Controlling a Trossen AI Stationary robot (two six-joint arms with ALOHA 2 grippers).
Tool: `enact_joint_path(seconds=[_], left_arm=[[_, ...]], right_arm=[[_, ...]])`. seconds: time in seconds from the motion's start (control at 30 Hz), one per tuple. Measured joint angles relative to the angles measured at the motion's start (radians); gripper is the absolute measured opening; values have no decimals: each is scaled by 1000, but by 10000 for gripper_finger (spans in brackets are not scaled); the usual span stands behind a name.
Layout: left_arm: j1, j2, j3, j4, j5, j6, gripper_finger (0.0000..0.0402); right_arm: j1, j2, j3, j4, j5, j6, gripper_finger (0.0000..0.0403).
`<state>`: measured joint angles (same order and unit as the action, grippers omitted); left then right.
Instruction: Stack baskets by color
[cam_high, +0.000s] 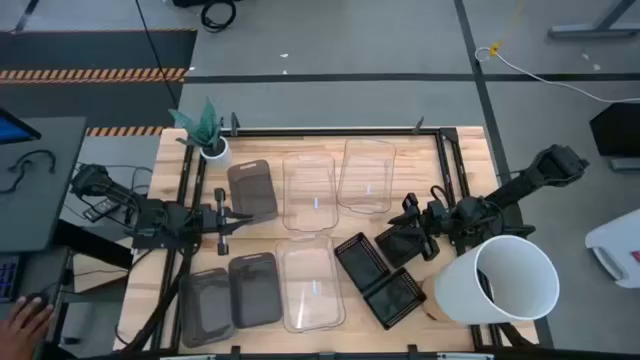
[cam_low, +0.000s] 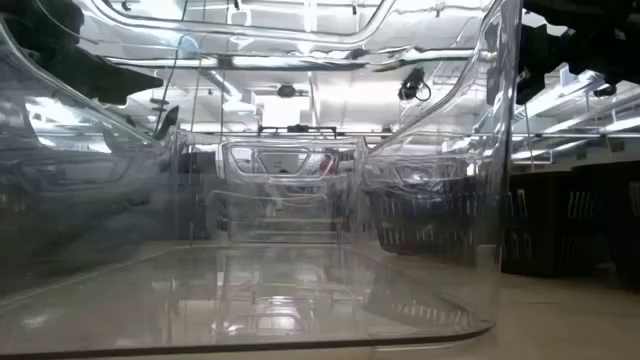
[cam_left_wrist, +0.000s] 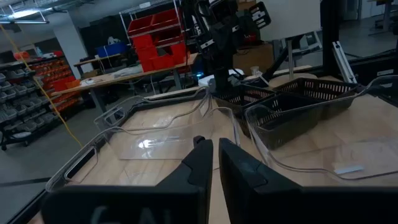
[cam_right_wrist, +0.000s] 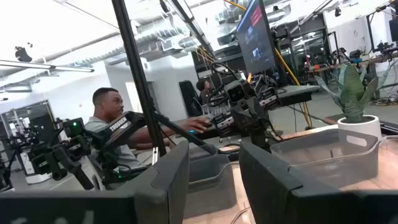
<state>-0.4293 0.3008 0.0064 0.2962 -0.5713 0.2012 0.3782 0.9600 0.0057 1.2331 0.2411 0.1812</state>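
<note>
- The left tool (cam_high: 222, 222) hangs over the wooden surface (cam_high: 460, 170). Its two fingers (cam_left_wrist: 193, 168) are close together, with only a thin gap, and hold nothing.
- Just beside the left tool, on its far side, lies one smoky grey basket (cam_high: 252, 188). Two more grey baskets (cam_high: 232, 297) lie on its near side.
- Out in front of the left tool sit three clear baskets (cam_high: 310, 190), two farther off and one nearer (cam_high: 311, 285).
- The right tool (cam_high: 412, 238) hangs at the other side of the surface. Its fingers (cam_right_wrist: 171, 180) stand partly open and hold nothing.
- Two small black mesh baskets (cam_high: 378, 280) lie just beside the right tool, on its near side, apart from it.
- A lamp with a big white shade stands near the right arm.
- A little plant pot (cam_high: 213, 148) stands near the left tool, at the far corner.
</note>
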Motion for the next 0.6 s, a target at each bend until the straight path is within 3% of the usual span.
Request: enact_joint_path(seconds=[0.6], left_arm=[[0,0,0,0,0,0,36]], right_arm=[[0,0,0,0,0,0,146]])
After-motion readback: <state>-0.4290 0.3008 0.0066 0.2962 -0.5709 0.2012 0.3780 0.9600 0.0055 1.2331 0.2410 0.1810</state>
